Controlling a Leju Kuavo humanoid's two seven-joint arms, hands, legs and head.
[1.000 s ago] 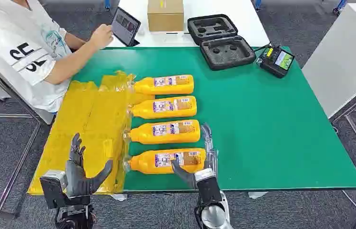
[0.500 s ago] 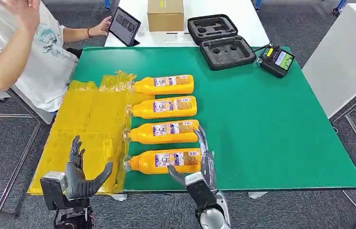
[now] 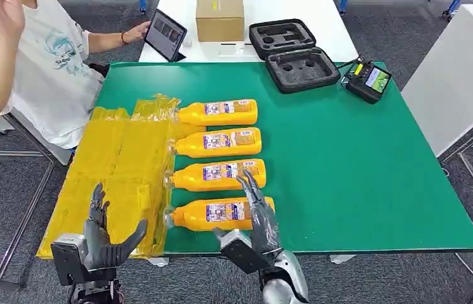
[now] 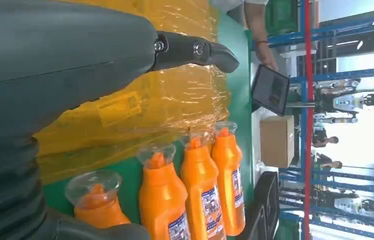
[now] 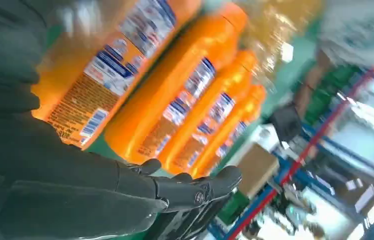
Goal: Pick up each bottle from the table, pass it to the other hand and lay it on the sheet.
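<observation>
The nearest orange bottle (image 3: 221, 213) lies on its side at the front edge of the green surface (image 3: 360, 171), cap toward the yellow plastic sheet (image 3: 116, 171), with three more orange bottles (image 3: 220, 143) lined up behind it. It is judged the one to be picked up; the grasp is best taken across the labelled body, thumb on the near side and fingers over the far side, so the bottle is not rolled off the edge. The right hand (image 3: 254, 225) is held over its base end, fingers (image 3: 251, 190) spread and holding nothing. The left hand (image 3: 102, 237) is raised beside the sheet, fingers apart, empty.
</observation>
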